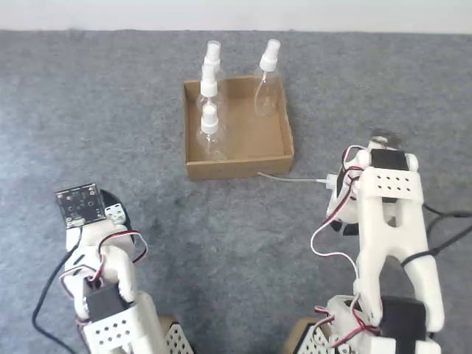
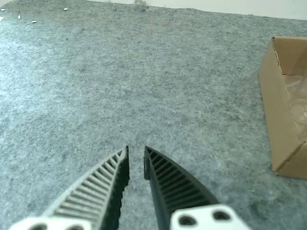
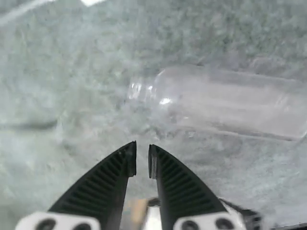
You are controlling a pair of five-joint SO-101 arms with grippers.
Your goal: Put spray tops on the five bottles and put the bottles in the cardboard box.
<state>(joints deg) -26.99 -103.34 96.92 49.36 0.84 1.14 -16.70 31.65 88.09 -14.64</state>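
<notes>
Right pincer (image 3: 142, 152), narrowly parted like left pincer (image 2: 136, 155), hangs above a lying bottle (image 3: 225, 103).

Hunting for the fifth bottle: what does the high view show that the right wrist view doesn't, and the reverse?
High view: the cardboard box holding four upright bottles with tops on, and a loose spray top on the carpet near its front corner. Right wrist view: a clear bottle with no top, lying on its side just ahead of the right gripper. Shared: the grey carpet.
</notes>
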